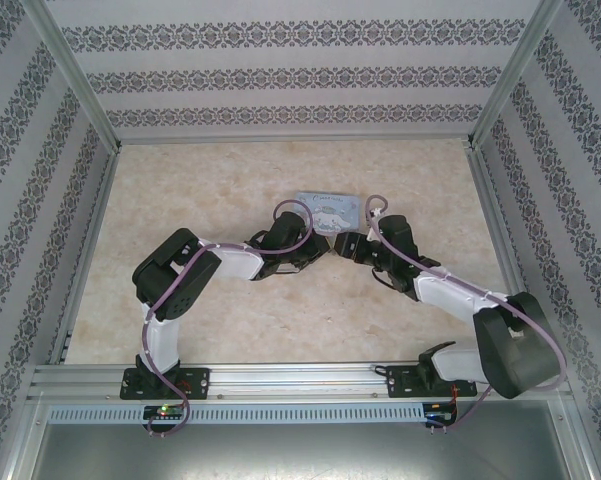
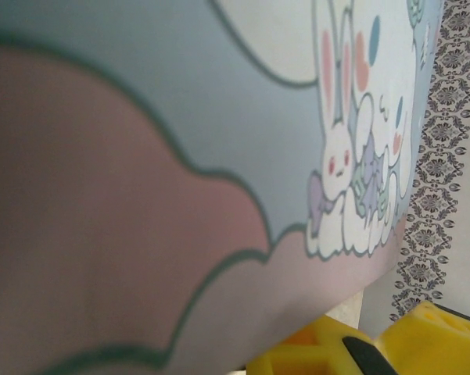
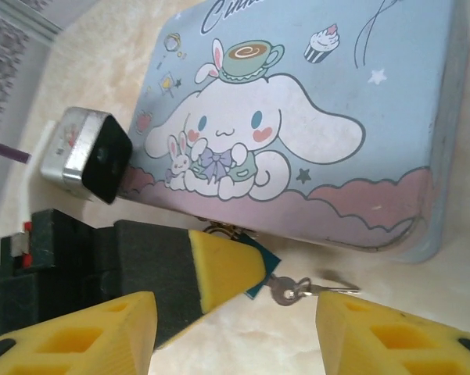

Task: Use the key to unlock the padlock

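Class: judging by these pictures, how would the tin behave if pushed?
The tin lies flat and wide, so it would likely slide, not tip. Its smooth printed surface looks slippery, and its rigid-looking walls probably won't flex.

Tin [image 3: 375,141] pale blue — padlock [image 3: 262,277] seemingly teal.

2 white-and-black arms [image 1: 230,263], lilac cables [image 1: 450,281], yellow jaws.

Tin [image 3: 336,94] close behind key [image 3: 284,291], left claw [image 1: 318,247] crowding it, bare table [image 3: 422,289] alongside
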You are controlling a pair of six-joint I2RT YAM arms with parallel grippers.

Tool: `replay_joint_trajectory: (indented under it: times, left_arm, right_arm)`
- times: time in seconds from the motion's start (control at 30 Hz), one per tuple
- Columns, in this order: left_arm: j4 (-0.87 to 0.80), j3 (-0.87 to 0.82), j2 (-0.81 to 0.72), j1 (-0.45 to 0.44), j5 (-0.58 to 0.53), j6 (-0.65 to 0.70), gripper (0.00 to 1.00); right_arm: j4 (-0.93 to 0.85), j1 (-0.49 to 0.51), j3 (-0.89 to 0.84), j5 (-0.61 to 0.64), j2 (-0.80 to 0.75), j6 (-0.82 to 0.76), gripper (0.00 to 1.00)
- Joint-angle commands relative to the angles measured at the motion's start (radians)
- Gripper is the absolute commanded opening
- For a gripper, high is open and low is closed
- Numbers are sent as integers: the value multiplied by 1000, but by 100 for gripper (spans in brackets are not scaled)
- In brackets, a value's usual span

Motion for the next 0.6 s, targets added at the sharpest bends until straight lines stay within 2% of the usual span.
replay_joint_trajectory:
  times: [0.0, 0.1, 0.3, 0.57]
  left_arm:
    - [-44, 38, -42, 11, 37, 23, 0]
    - [-55, 46, -46, 13, 49, 25, 0]
    - [-78, 66, -52, 16, 81, 20, 0]
    - [-88, 85, -53, 19, 128, -6, 0]
  right_arm:
    - [-192, 44, 24, 178, -11, -202, 54]
    - [-202, 88, 23, 235, -10, -268, 51]
    - [-167, 148, 0, 281, 9, -369, 37]
    - [-88, 150, -7, 264, 71, -369, 32]
